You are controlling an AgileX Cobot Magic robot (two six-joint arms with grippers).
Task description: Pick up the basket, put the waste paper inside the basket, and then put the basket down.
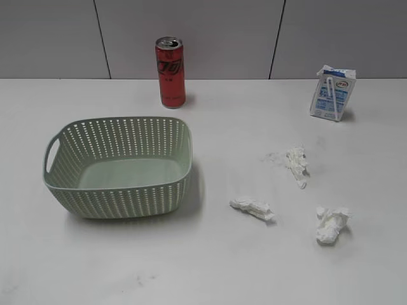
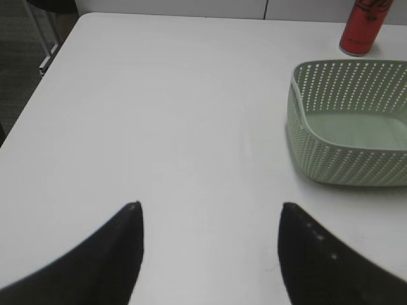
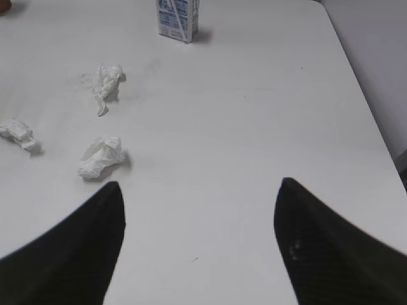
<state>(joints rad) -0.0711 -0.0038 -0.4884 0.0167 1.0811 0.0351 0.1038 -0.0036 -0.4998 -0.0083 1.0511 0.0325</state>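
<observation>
The pale green slotted basket [image 1: 118,166] stands empty on the white table, left of centre; it also shows in the left wrist view [image 2: 346,121], far right. Three crumpled white paper wads lie to its right: one far [image 1: 296,162], one near the middle [image 1: 253,208], one nearest right [image 1: 331,223]. In the right wrist view they lie at upper left [image 3: 105,82], at the left edge [image 3: 18,134] and ahead of the left finger [image 3: 100,157]. My left gripper [image 2: 210,206] is open and empty over bare table, left of the basket. My right gripper [image 3: 198,184] is open and empty, right of the wads. Neither gripper shows in the exterior view.
A red drink can [image 1: 170,72] stands behind the basket, also visible in the left wrist view [image 2: 362,27]. A blue-and-white milk carton [image 1: 332,93] stands at the back right, also in the right wrist view [image 3: 177,18]. The table's left edge [image 2: 38,82] and right edge [image 3: 362,89] show.
</observation>
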